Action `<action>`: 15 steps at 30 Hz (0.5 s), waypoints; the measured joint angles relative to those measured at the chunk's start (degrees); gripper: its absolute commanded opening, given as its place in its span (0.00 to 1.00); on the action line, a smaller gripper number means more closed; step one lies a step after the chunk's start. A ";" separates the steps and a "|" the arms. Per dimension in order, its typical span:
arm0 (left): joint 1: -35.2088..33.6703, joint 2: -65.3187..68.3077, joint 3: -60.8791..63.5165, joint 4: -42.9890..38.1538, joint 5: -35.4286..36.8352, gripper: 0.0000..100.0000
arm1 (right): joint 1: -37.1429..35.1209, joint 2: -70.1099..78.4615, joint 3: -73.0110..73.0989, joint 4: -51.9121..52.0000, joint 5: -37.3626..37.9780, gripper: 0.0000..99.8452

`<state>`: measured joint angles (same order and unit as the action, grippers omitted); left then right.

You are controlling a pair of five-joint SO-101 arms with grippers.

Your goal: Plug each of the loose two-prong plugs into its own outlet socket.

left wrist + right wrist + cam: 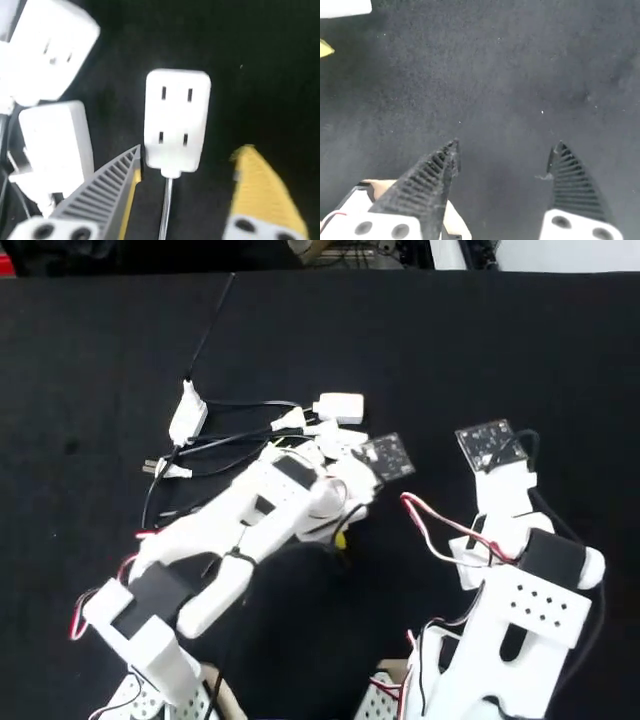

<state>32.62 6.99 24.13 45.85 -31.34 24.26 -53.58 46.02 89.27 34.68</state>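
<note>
Fingers (105, 190) of the left arm hang spread, empty, flanking the white outlet block (176, 120); the right arm's fingers (430, 180) gape over the black worktop (520, 75) at three o'clock. The loose plug (160, 468) at nine o'clock sits among tangled cords (235, 440), likely to snag any lift.

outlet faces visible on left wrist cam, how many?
2: one outlet block just ahead of the left tool, a second block farther off to its side. Others may be hidden.

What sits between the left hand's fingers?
The cord end of a white outlet block and its cord, seen in the left wrist view; the left hand is open.
</note>
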 measured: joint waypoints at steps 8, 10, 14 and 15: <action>0.79 -0.09 -0.26 -1.67 7.03 0.03 | 0.00 0.00 2.02 -2.46 0.00 0.28; 0.79 -0.18 -0.62 -2.20 6.77 0.03 | 0.00 0.00 2.02 -2.55 0.00 0.28; 0.79 0.26 1.49 -0.09 6.86 0.03 | 0.00 0.00 2.02 -2.64 0.00 0.28; 0.79 0.09 1.23 1.58 6.86 0.03 | 0.00 0.00 2.02 -2.64 0.00 0.28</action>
<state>33.41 7.08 25.36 47.43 -24.48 24.26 -53.58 48.04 86.64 34.68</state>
